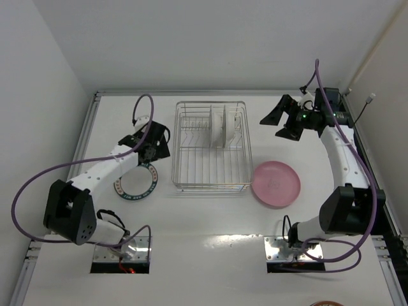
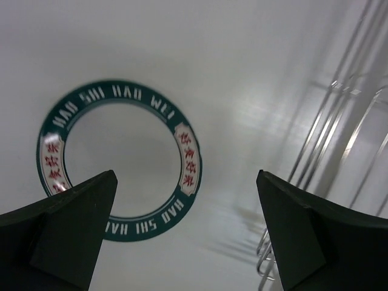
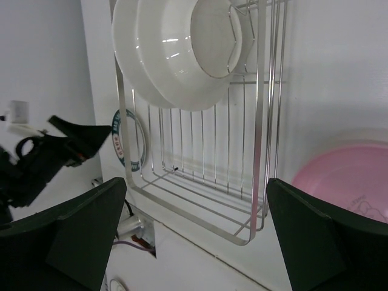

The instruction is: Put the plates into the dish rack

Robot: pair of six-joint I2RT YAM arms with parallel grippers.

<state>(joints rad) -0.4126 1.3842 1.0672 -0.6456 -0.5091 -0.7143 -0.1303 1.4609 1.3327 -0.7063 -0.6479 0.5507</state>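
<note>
1. Left gripper: jaws spread wide, nothing between them. It hangs over the table just left of the dish rack, looking down on the lettered plate.
2. White plate with a dark green lettered rim: lies flat on the table, near the rack's left wall, not yet loaded. Judged risk: the rim sits low against the tabletop, so a finger that fails to get under it would push the plate along the table or slip off as the jaws close.
3. Dish rack: silver wire, centre of the table. The prong slots on its left side stand free.
4. Two white plates: already upright in the rack's far right slots, close together. Judged risk: a plate brought in tilted or too far right could strike them, or land across the prongs instead of between them.
5. Pink plate: flat on the table, just beside the rack's near right corner; contact with the wire cannot be told. Not yet loaded. Judged risk: lifted on its left edge, it may catch the rack's side wire and shift the rack.
6. Right gripper: jaws wide apart and empty. It hovers to the right of the rack's far right corner, well apart from the pink plate.
</note>
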